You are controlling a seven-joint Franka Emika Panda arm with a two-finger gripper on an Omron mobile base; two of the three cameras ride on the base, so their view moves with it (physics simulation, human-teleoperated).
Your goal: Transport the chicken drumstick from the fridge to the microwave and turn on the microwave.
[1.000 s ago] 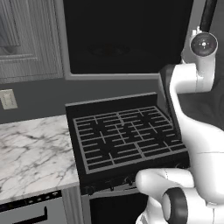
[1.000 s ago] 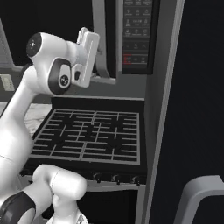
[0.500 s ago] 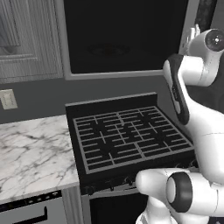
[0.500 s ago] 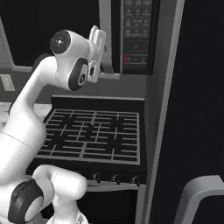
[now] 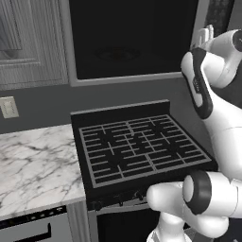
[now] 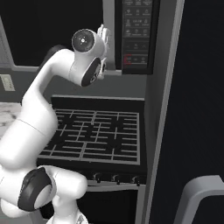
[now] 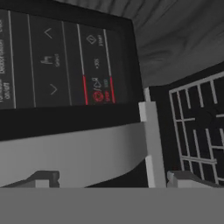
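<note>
Robot gripper raised beside the microwave's button panel, fingers apart and empty

From the hand camera, the gripper (image 7: 111, 178) shows two small dark finger tips (image 7: 43, 178) set wide apart with nothing between them. Just beyond them runs the silver-grey door frame of the wide boxy microwave (image 7: 151, 144), and past that, up and to the left in this rolled view, its black button panel with red marks (image 7: 98, 89). The panel's long axis runs across this view. The black grated stove (image 6: 103, 135) lies well below the hand. The chicken drumstick is likely inside the microwave
</note>
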